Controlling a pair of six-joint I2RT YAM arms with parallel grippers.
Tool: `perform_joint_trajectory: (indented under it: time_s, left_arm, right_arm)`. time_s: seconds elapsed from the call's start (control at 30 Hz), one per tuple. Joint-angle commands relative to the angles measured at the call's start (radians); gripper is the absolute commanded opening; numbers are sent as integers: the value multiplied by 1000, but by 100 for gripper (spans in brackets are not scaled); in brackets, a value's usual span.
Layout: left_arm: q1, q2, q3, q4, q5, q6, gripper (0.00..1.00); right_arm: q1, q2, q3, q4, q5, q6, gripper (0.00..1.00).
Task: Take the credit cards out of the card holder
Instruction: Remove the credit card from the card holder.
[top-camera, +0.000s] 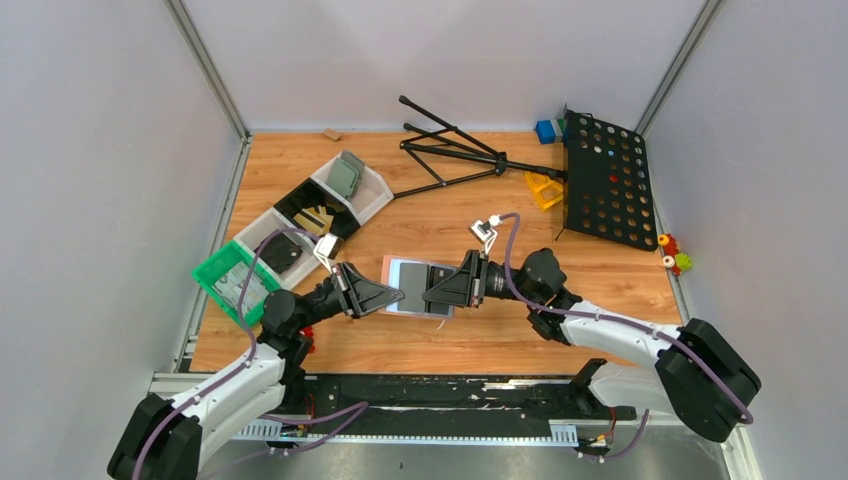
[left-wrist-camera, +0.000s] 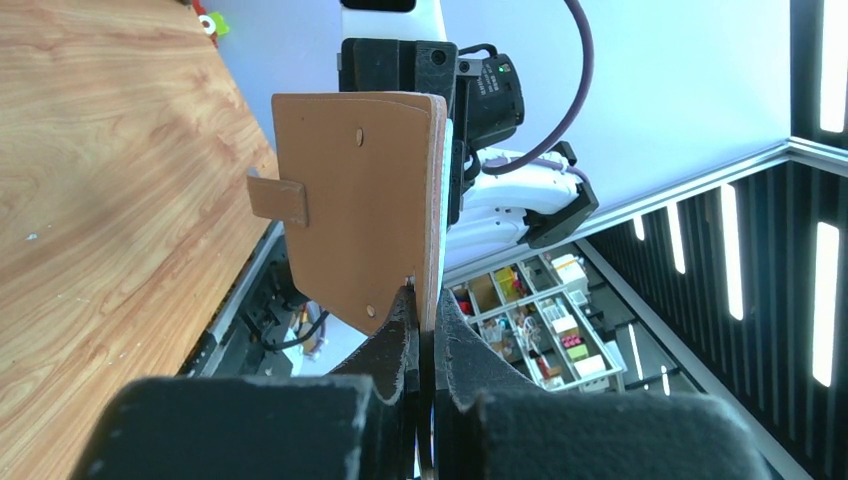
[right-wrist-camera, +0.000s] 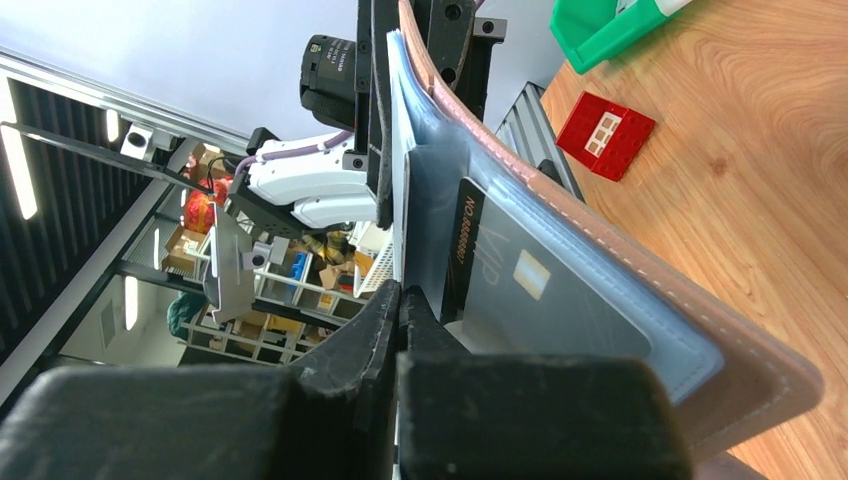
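Note:
The card holder (top-camera: 408, 272) is held above the wooden table between both grippers. Its tan back (left-wrist-camera: 360, 210) faces the left wrist view. My left gripper (left-wrist-camera: 428, 312) is shut on its lower edge; in the top view the left gripper (top-camera: 398, 297) is at the holder's left side. The right wrist view shows its blue-grey inside (right-wrist-camera: 600, 330) with a black credit card (right-wrist-camera: 520, 285) in a clear pocket. My right gripper (right-wrist-camera: 400, 292) is shut on a thin card seen edge-on (right-wrist-camera: 404, 215) at the holder's pocket side. The right gripper also shows in the top view (top-camera: 430, 293).
A green bin (top-camera: 228, 280) and white bins (top-camera: 372, 196) stand at the left; one holds a grey-green holder (top-camera: 345, 177). A black tripod (top-camera: 450, 150) and a black perforated panel (top-camera: 605, 180) lie at the back right. A red brick (right-wrist-camera: 605, 135) lies near the left arm.

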Motion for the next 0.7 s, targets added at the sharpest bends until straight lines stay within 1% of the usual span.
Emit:
perform_joint_trajectory:
  time_s: [0.0,0.17,0.37,0.47,0.67]
  left_arm:
    - [-1,-28,3,103,-37,-27,0]
    - [-1,-34,-6,137,-66,-49,0]
    - [1,-41,-7,106,-67,-35,0]
    - [4,-71,20,-6,-68,27,0]
    - [55,-124,96,-322,-44,178,0]
  right_arm:
    - [-6,-40,-24,21,27,-9,0]
    - [-11,-69,-42,-28,44,-31,0]
    - [-36,-93,-55,-46,40,-34,0]
    - [-61,-128,-57,-111,45,-51,0]
    - [-102,-238,-36,-365,110,-154,0]
